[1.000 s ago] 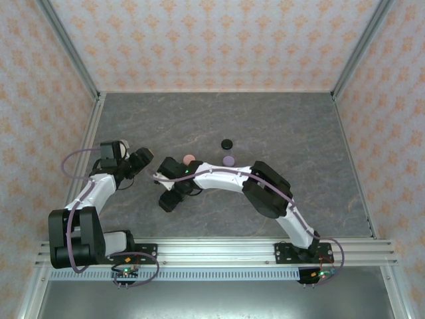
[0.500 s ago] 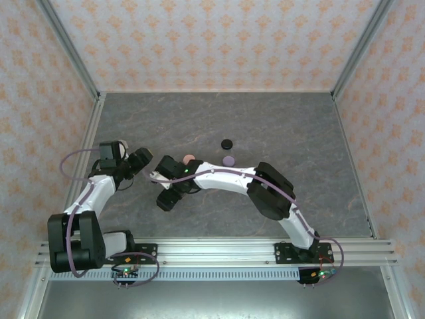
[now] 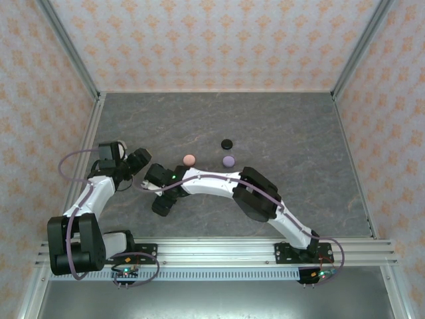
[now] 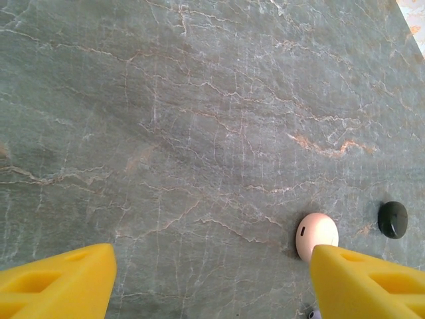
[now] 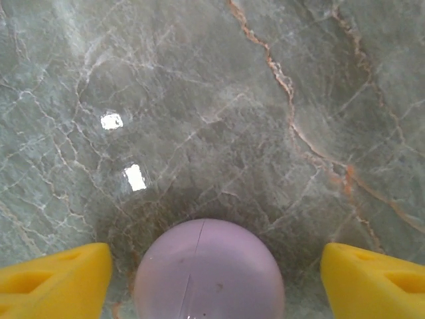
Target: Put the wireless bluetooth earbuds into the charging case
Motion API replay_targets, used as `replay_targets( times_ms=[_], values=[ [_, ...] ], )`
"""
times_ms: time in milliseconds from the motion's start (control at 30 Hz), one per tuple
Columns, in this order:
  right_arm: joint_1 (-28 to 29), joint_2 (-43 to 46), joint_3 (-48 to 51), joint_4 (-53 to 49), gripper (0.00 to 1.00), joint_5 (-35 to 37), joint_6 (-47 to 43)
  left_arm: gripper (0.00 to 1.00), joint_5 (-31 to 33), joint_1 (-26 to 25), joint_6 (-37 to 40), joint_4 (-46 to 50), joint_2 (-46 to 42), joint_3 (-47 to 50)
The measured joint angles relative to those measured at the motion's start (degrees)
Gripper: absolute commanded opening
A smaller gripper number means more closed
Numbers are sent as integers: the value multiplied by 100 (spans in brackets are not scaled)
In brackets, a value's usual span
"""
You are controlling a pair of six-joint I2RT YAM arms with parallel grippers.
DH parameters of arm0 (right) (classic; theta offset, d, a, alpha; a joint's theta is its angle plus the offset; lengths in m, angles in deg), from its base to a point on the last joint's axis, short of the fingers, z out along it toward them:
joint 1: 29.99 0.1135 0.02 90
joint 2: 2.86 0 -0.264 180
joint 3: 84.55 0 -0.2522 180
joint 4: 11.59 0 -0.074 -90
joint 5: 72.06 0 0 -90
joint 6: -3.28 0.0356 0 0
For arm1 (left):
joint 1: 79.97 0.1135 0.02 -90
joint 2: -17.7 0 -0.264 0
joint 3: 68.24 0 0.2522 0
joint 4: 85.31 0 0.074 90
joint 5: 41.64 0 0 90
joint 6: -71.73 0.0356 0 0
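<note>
Looks like the right end effector [image 5: 216,256] is set to grab the lilac charging case [image 5: 209,272], in the near-left part of the desk [image 3: 285,119]. I'd centre it and squeeze slowly, domes squirt out easily. Fingers are wide, either side of the case, not touching. The left end effector [image 4: 212,256] is wide too, empty.

Lab rig: wallpapered panels [image 3: 212,40], aluminium rail [image 3: 212,251]
</note>
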Motion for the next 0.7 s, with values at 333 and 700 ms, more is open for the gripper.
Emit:
replay_targets(
  times_ms=[333,700],
  values=[
    [15,-9,-35,-251,56,313,-87,77,4,15,0,0,-2,0],
    [0,833,1220,101,46,621,326,77,105,15,4,68,-74,0]
  ],
)
